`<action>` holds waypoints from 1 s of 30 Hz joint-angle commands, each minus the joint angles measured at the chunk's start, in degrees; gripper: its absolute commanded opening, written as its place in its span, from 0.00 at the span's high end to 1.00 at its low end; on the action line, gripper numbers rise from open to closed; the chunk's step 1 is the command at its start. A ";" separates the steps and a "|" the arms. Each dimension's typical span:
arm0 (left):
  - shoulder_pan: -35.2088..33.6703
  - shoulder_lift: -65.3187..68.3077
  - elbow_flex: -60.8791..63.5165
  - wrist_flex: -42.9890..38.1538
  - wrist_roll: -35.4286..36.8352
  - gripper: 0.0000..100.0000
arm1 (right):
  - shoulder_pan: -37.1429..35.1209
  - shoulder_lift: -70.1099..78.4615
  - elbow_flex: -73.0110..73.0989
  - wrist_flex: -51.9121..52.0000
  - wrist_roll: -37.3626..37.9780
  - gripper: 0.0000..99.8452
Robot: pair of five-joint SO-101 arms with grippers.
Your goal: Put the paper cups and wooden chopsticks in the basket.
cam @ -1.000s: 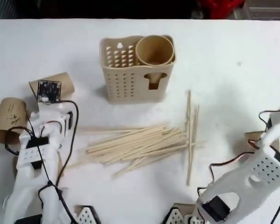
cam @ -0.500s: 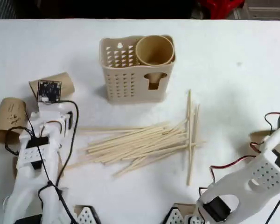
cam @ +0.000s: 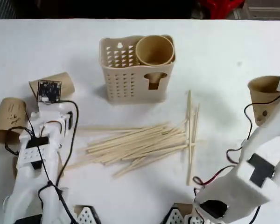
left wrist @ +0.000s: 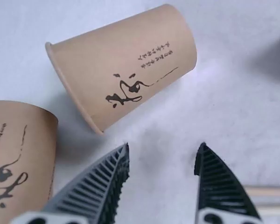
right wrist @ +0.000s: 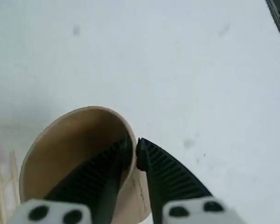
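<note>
White table [cam: 233, 42], seen from above, with the basket [cam: 130, 81] standing upright near its far middle. One seated cup [cam: 154, 50] already stands mouth-up in the basket's right-hand end, as the high view shows it. The chopsticks [cam: 140, 144] lie in a loose heap on the table in front of the basket, a few crossing the rest at the heap's right end.

The right gripper [right wrist: 133, 142] is closed on the held cup [right wrist: 60, 154]. One finger is inside the mouth and the other outside, pinching the wall at the rim. In the high view this held cup [cam: 263, 95] hangs mouth-up at the table's right side, well apart from the basket.

The left gripper [left wrist: 163, 145] is spread wide and holds nothing. It hovers just beside a lying cup [left wrist: 126, 70], with a second cup [left wrist: 18, 158] on its side close by.

The step in hand appears to be carrying the held cup to the basket. To do it well, the cup probably needs to stay mouth-up and travel high enough to pass over the basket's rim. It should also keep clear of the upright-crossing sticks.

The thin paper wall will likely buckle under a hard pinch, so a moderate grip is advisable. Centring over the seated cup or the free end before lowering, and releasing only once the cup is well inside, should prevent tipping.
</note>
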 commanded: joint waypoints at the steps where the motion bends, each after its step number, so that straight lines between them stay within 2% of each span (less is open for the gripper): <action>1: 1.19 -1.63 -0.35 -1.41 -0.79 0.75 | -1.89 -8.22 -0.35 2.33 -0.62 0.98; 5: 1.19 -1.63 -0.35 -1.41 -0.79 0.75 | -4.26 -19.47 7.65 4.44 0.18 0.98; 8: 1.19 -1.63 -0.35 -1.41 -0.79 0.75 | -6.73 -30.20 20.22 1.27 2.29 0.98; 12: 1.19 -1.63 -0.35 -1.41 -0.79 0.75 | -8.04 -46.73 45.27 -10.24 6.24 0.98; 17: 1.19 -1.63 -0.35 -1.41 -0.79 0.75 | -7.69 -62.55 77.27 -32.84 10.64 0.98; 20: 1.19 -1.63 -0.35 -1.41 -0.79 0.75 | -7.69 -62.73 88.97 -45.49 10.29 0.98; 23: 1.19 -1.63 -0.35 -1.41 -0.79 0.75 | -7.69 -58.07 93.19 -54.02 6.15 0.98; 27: 1.19 -1.63 -0.35 -1.41 -0.79 0.75 | -7.69 -48.31 91.34 -56.31 3.69 0.98; 30: 1.19 -1.63 -0.35 -1.41 -0.79 0.75 | -4.79 -42.24 89.23 -56.13 3.69 0.98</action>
